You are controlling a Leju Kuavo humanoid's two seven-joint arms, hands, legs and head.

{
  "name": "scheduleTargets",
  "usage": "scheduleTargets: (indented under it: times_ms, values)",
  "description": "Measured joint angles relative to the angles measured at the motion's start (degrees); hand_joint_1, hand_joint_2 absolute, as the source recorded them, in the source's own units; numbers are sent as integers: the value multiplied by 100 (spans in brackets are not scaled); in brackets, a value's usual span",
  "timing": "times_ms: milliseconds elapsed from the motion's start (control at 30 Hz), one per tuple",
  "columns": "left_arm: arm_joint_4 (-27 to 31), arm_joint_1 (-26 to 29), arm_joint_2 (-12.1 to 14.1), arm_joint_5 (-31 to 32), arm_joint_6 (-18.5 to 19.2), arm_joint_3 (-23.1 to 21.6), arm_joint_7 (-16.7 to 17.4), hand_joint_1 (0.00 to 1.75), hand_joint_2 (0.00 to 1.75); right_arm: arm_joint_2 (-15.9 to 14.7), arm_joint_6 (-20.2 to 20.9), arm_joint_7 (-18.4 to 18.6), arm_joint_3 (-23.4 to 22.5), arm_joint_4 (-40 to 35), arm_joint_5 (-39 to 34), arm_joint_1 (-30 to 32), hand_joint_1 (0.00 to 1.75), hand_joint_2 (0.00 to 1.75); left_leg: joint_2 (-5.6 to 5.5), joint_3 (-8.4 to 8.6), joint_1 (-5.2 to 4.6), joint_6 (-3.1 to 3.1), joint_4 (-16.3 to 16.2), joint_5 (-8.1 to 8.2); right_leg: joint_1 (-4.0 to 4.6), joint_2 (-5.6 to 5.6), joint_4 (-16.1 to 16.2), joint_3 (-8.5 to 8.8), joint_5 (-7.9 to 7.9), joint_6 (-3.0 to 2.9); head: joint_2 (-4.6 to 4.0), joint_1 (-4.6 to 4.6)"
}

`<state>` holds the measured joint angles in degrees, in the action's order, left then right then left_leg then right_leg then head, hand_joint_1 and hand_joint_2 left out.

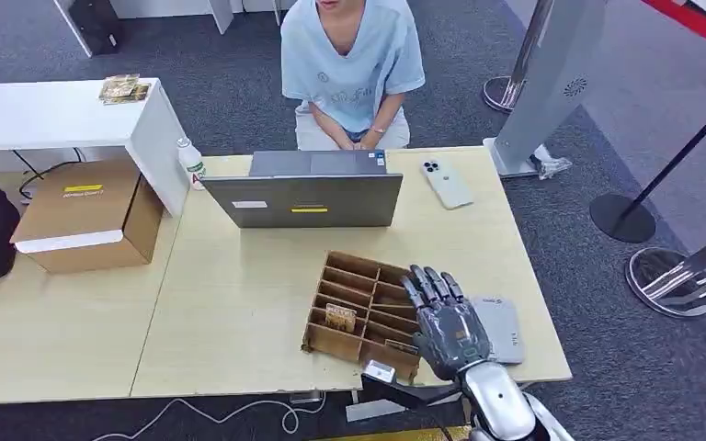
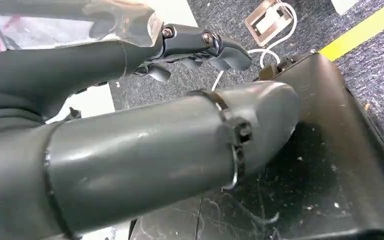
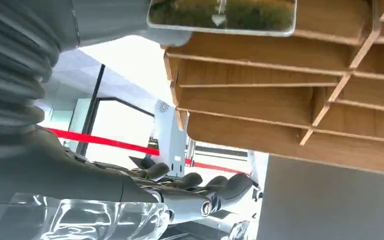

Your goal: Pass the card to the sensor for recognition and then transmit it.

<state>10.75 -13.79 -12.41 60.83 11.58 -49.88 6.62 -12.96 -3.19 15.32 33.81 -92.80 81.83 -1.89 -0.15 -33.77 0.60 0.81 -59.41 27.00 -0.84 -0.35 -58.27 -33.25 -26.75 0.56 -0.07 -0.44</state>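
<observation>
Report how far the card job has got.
Nothing looks done yet. A card stands in the wooden rack, and the grey sensor beside the rack has nothing on it. In hand: the right hand hovers over the rack's right edge, fingers spread and holding nothing. Left: picking up the card, presenting it to the sensor, then handing it over.

Bright, even light — wrist views slightly blurred.
</observation>
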Motion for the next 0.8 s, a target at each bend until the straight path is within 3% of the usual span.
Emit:
scheduleTargets:
  times_ms: [167,500,633,800]
  values:
    - [0,0,0,0,0,0,0,0,0,0,-147,-9,0,-2,17,-1,3,175,-1,0,0,0,0,0,0,0,0,0,0,0,0,0]
    - [0,0,0,0,-9,0,-2,0,0,57,-907,59,-76,-39,103,134,0,175,-2,-7,0,0,0,0,0,0,0,-6,-1,0,0,0]
    - [0,1,0,0,-4,0,-7,0,0,74,-1148,111,-326,-195,26,194,0,175,-4,-12,0,0,0,0,0,-2,0,-10,-1,0,0,0]
    - [0,1,0,0,9,0,-11,0,0,142,-1596,-151,-776,-556,-339,344,0,175,-4,-13,0,0,0,1,0,-2,0,-12,-1,0,0,0]
